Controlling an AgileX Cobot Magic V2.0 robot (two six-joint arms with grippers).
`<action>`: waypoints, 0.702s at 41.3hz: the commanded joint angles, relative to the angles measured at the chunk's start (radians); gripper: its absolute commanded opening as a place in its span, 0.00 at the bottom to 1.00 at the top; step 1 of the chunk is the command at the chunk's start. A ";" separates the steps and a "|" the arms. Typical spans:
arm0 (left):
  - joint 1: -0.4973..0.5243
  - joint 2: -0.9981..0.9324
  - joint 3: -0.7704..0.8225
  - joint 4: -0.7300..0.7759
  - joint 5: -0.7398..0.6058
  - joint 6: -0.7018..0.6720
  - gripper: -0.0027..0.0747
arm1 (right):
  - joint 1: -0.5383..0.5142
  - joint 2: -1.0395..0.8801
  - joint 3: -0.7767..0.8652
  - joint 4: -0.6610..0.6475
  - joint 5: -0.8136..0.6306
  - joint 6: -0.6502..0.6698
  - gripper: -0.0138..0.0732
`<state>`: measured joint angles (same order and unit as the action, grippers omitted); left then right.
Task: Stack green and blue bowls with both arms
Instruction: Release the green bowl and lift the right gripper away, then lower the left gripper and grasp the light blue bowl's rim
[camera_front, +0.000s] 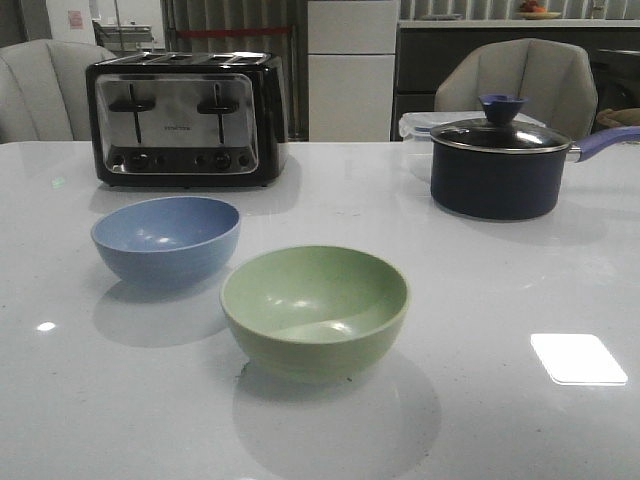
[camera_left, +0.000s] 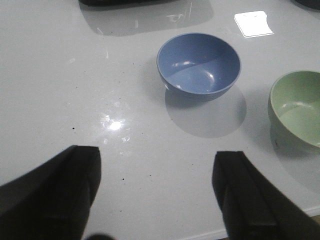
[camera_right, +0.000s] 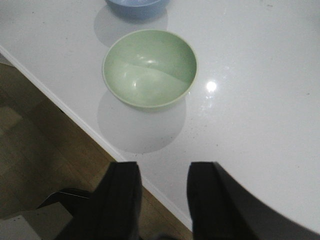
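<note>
Reaching for a bowl looks like the step in hand, since neither is held and both sit apart on the white table (camera_front: 520, 430). Done well, it likely means one arm bracing the bowl that stays while the other pinches a rim squarely, one finger inside and one outside, then lifts straight up and lowers it centred so the rims seat evenly. The left gripper (camera_left: 155, 195) hangs with its jaws spread wide and empty, short of the blue bowl (camera_left: 199, 64); the right gripper (camera_right: 162, 200) is also parted and empty, near the table's edge, short of the green bowl (camera_right: 149, 68). Both bowls stand upright, matte and empty, alike in size; the green one (camera_front: 315, 310) sits nearer and to the right of the blue one (camera_front: 166, 238), close but not touching.
</note>
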<state>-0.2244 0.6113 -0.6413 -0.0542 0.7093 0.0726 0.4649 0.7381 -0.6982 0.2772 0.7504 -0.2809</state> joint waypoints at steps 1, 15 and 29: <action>-0.009 0.007 -0.027 -0.009 -0.098 -0.001 0.72 | 0.000 -0.065 0.008 0.008 -0.037 -0.015 0.57; -0.009 0.125 -0.088 -0.009 -0.129 0.001 0.72 | 0.000 -0.115 0.036 0.008 0.018 -0.015 0.57; -0.009 0.556 -0.290 -0.011 -0.106 0.003 0.72 | 0.000 -0.115 0.036 0.008 0.025 -0.015 0.57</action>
<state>-0.2244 1.0851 -0.8546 -0.0542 0.6689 0.0733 0.4649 0.6245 -0.6362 0.2772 0.8268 -0.2846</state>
